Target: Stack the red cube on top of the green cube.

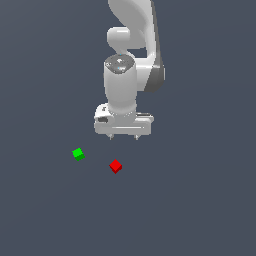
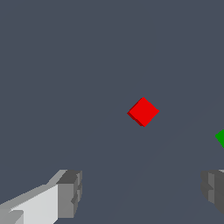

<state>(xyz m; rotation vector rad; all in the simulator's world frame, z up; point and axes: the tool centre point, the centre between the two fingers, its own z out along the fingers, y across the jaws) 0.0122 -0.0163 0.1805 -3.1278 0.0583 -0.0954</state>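
Note:
The red cube (image 1: 115,166) lies on the dark grey floor, and the wrist view shows it (image 2: 143,112) turned corner-on. The green cube (image 1: 78,154) rests apart from it, toward the exterior view's left; in the wrist view only a sliver of the green cube (image 2: 221,137) shows at the frame's edge. My gripper (image 1: 123,137) hangs above the floor, behind and slightly to the right of the red cube in the exterior view. It is open, with nothing between its fingers (image 2: 70,192), which stand wide apart.
The white arm (image 1: 131,60) rises behind the gripper toward the top of the exterior view. The flat dark grey floor (image 1: 200,200) extends all around the cubes.

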